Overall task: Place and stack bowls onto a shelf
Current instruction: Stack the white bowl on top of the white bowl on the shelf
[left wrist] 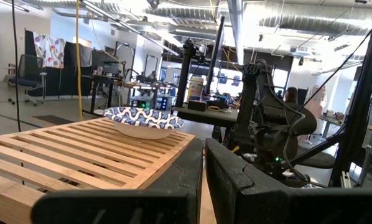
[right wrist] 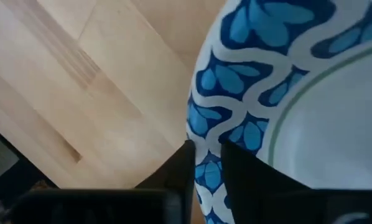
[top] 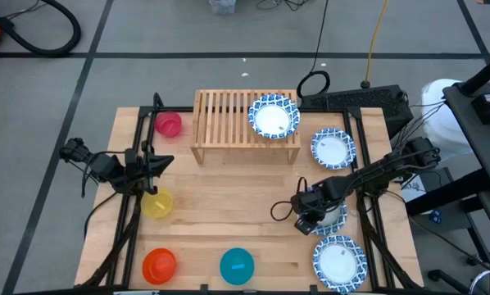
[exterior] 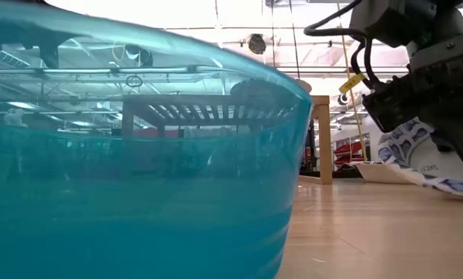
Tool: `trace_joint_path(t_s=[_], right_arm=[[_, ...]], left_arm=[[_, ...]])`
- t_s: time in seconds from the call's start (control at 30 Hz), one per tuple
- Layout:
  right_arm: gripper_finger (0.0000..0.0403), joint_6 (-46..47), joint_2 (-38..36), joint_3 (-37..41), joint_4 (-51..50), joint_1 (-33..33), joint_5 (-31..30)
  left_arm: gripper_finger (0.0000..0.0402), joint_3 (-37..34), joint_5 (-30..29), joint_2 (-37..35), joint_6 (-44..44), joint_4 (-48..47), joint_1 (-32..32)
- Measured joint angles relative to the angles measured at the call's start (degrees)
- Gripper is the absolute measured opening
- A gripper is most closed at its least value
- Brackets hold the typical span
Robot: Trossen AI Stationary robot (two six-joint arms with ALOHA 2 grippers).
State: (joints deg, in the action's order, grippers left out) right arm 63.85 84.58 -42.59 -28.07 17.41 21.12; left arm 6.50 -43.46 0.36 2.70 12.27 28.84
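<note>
The light-wood shelf (top: 229,123) stands at the table's far middle, with one blue-patterned bowl (top: 274,116) on its right end, also seen in the left wrist view (left wrist: 142,121). A second patterned bowl (top: 333,148) sits on the table right of the shelf, and a third (top: 339,262) is at the near right. My right gripper (top: 309,220) is shut on a fourth (top: 337,218), mostly hidden beneath it. Pink (top: 169,124), yellow (top: 157,203), orange-red (top: 159,264) and teal (top: 237,265) bowls rest on the table. My left gripper (top: 159,162) waits shut at the left. My right gripper (right wrist: 206,149) pinches the patterned bowl's rim (right wrist: 211,134) on its left side, one finger inside the bowl and one outside. The fingers come from above, slanting in from the right. In the low view the bowl (exterior: 409,151) sits tilted, held rim raised, lower edge (exterior: 448,186) near the tabletop.
The teal bowl (exterior: 138,155) fills the low view's foreground. Bare slats (top: 220,115) lie on the shelf's left part. Open tabletop (top: 229,197) lies between shelf and near edge. Black frame rails (top: 134,213) run along both table sides.
</note>
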Motion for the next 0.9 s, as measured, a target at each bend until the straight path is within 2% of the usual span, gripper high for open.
trace_joint_path(t_s=[0.17, 0.37, 0.7, 0.9], right_arm=[[0.0037, 1.49, -0.02, 0.59, 6.45, -0.02, 0.12], [0.0038, 1.16, 0.04, 0.64, 11.61, -0.13, 3.14], [0.0102, -1.41, 0.04, 0.64, 13.71, -0.15, 6.13], [0.014, -1.55, 0.04, 0.64, 15.09, -0.23, 10.73]], left_arm=[[0.0024, 0.0, -0.02, 0.0, -0.07, 0.0, 0.01], [0.0024, 0.0, -0.01, 0.0, -0.15, 0.02, 0.0], [0.0024, 0.0, -0.02, 0.0, -0.15, 0.04, 0.0], [0.0024, 0.0, -0.01, 0.0, -0.15, 0.07, 0.02]])
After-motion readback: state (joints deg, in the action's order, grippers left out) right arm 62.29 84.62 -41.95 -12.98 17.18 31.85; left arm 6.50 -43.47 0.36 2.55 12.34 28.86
